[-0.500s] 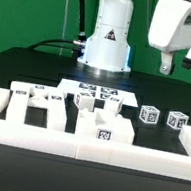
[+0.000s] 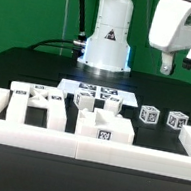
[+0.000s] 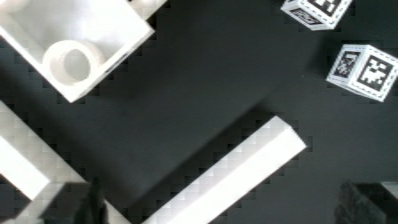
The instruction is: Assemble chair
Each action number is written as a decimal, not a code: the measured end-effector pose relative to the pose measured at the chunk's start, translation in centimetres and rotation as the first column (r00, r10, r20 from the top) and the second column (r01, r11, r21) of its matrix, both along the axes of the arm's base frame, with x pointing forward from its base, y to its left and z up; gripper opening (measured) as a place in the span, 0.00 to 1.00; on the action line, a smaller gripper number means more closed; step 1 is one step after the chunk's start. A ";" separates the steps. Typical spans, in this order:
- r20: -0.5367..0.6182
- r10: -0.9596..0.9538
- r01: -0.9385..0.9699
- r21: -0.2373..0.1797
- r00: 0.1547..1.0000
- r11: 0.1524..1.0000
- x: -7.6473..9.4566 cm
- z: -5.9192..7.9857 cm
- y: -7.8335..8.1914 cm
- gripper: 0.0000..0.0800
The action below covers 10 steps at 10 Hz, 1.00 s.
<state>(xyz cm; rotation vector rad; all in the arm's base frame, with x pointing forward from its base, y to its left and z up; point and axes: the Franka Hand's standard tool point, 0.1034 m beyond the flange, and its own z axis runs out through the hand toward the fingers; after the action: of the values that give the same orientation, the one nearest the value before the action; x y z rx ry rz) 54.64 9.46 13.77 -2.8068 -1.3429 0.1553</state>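
The chair lies in loose white tagged parts on the black table. An open backrest frame (image 2: 36, 104) is at the exterior view's left and a blocky piece (image 2: 104, 129) in the middle. Two short parts (image 2: 85, 99) (image 2: 113, 103) lie behind it, and two small cubes (image 2: 149, 115) (image 2: 176, 120) to the right. My gripper (image 2: 177, 62) hangs open high above the cubes, holding nothing. The wrist view shows both cubes (image 3: 320, 12) (image 3: 365, 70) and a white part with a round hole (image 3: 75, 52). The gripper (image 3: 217, 205) has dark fingers (image 3: 63, 205) wide apart.
A low white border rail (image 2: 84, 148) runs along the front and up both sides; a stretch of it (image 3: 231, 165) crosses the wrist view diagonally. The marker board (image 2: 98, 88) lies before the robot base (image 2: 104, 44). Green backdrop behind.
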 end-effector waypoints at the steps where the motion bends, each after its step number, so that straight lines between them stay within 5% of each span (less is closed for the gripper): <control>1: 0.000 -0.003 0.003 0.000 1.000 1.000 0.0 -0.1 -0.1 0.81; 4: -0.003 -0.268 0.268 -0.026 0.963 0.963 -0.3 -1.6 -1.6 0.81; 8: 0.008 -0.465 0.465 -0.044 0.885 0.884 -0.3 -1.5 -1.4 0.81; 10: -0.011 -0.612 0.611 -0.052 0.791 0.790 -0.2 -3.1 -3.6 0.81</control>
<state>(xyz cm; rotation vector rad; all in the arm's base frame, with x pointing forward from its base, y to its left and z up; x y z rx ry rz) 54.40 5.91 10.68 -3.0867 -0.3592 0.2025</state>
